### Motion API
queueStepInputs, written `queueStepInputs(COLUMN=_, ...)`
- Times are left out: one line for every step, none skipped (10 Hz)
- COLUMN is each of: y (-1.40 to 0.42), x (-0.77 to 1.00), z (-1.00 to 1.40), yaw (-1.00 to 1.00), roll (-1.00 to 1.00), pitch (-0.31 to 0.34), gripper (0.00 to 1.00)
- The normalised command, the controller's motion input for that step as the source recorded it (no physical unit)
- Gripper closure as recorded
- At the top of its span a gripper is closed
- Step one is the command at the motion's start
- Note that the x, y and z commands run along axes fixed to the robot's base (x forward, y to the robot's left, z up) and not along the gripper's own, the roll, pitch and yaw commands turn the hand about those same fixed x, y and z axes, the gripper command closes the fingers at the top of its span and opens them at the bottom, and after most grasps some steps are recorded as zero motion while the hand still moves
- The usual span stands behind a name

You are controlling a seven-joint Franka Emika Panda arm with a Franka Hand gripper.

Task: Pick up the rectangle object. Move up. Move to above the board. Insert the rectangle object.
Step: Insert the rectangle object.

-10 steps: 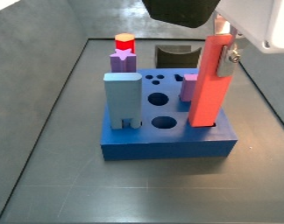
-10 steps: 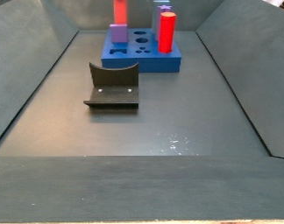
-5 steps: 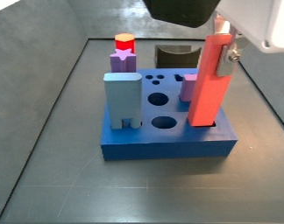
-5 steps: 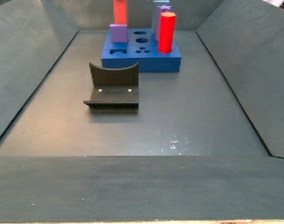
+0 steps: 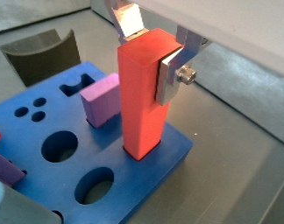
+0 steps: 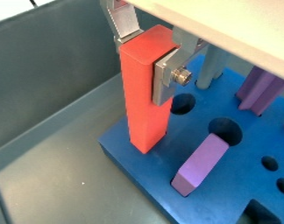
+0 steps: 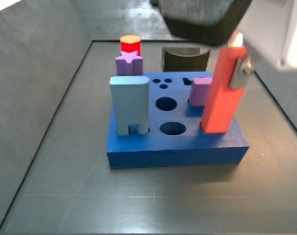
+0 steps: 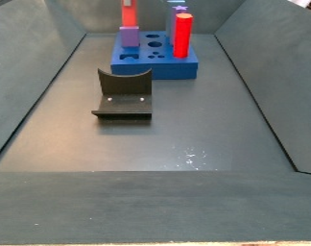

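Rectangle object (image 5: 145, 96): tall smooth red-orange bar | upright in board (image 5: 156, 171) corner hole | gripper (image 5: 152, 54) clamping its top

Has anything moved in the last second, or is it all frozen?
Barely. In a side view the gripper, shut on the rectangle object, has sunk slightly, easing the bar lower into the board. The light-blue block and fixture stayed put.

Gripper (image 5: 148, 54) hangs low w/ its 2 flat silver fingers (image 5: 170, 72) squeezed on the top part of the rectangle object (image 5: 145, 101), one each side. In both wrist views, fingers point down. Arm above looks blurry in a side view.
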Motion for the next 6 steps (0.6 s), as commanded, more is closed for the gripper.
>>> queueStepInputs(y=-0.07, x=0.2, z=-0.65, yaw=0.0, roll=0.19, pitch=0.017, gripper=1.0)
queueStepInputs(y=-0.06, x=0.21, z=-0.68, yaw=0.0, roll=0.18, pitch=0.01, gripper=1.0)
queueStepInputs(y=0.0, x=0.23, z=-0.65, yaw=0.0, roll=0.12, pitch=0.0, gripper=1.0)
queueStepInputs(y=0.0, x=0.19, z=-0.39, yaw=0.0, roll=0.0, pitch=0.0, gripper=1.0)
queueStepInputs(y=0.05, x=0.0, z=-0.11, yaw=0.0, roll=-0.03, pitch=-0.016, gripper=1.0)
queueStepInputs(y=-0.02, x=0.0, z=0.0, yaw=0.0, roll=0.02, pitch=0.014, gripper=1.0)
